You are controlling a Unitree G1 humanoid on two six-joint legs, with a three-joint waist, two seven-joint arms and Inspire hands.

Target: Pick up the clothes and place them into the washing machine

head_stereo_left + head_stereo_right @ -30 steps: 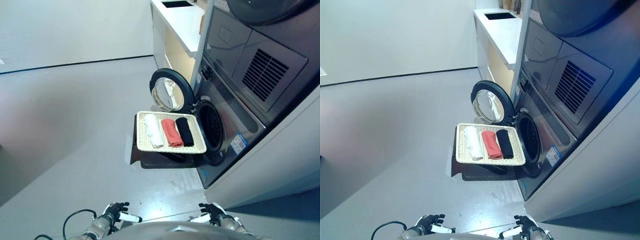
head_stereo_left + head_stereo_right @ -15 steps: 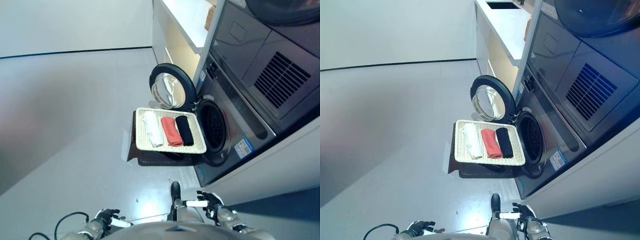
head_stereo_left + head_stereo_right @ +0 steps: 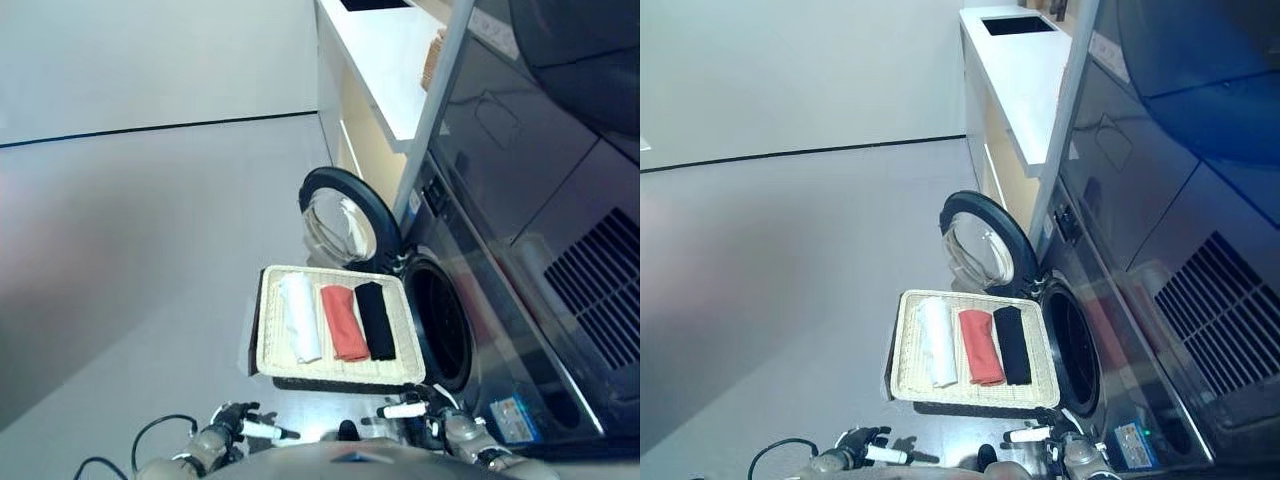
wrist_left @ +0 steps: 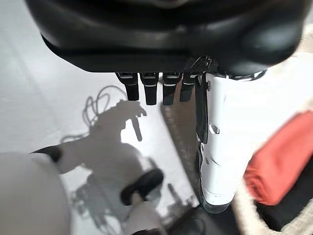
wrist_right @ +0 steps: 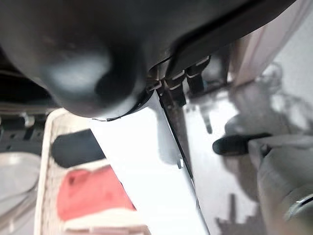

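Over the last second the whole picture shifted: the tray [image 3: 268, 340] of clothes and the washing machine [image 3: 455, 255] loomed larger and sat lower in the frame than they had before, which read as the robot's head and body coming closer, not as the things themselves moving. The three folded pieces lay as they had lain, side by side in the woven tray at lower centre: the white cloth [image 3: 300, 316] on the left, the red cloth [image 3: 343, 322] in the middle, the black cloth [image 3: 376, 319] on the right, nearest the drum opening [image 3: 440, 322]. The round door [image 3: 338, 216] stood swung open just above the tray, so the way into the drum looked clear. The left hand [image 3: 232, 425] showed at the bottom edge, lower left, and its wrist view showed the fingers [image 4: 146, 88] hanging fairly straight and the white-covered thumb [image 4: 215, 142] extended, with nothing between them. The right hand [image 3: 432, 415] sat at the bottom edge just below the tray's right corner; its own wrist view showed loosely extended fingers and a white thumb cover, empty too, with the red and black cloths ahead of it. Neither hand touched the tray or any cloth. The task therefore appeared to be at the approach stage: no garment had been lifted, all three were still to go in, and the closer stance probably put the tray within reach of the right hand for a first grasp.
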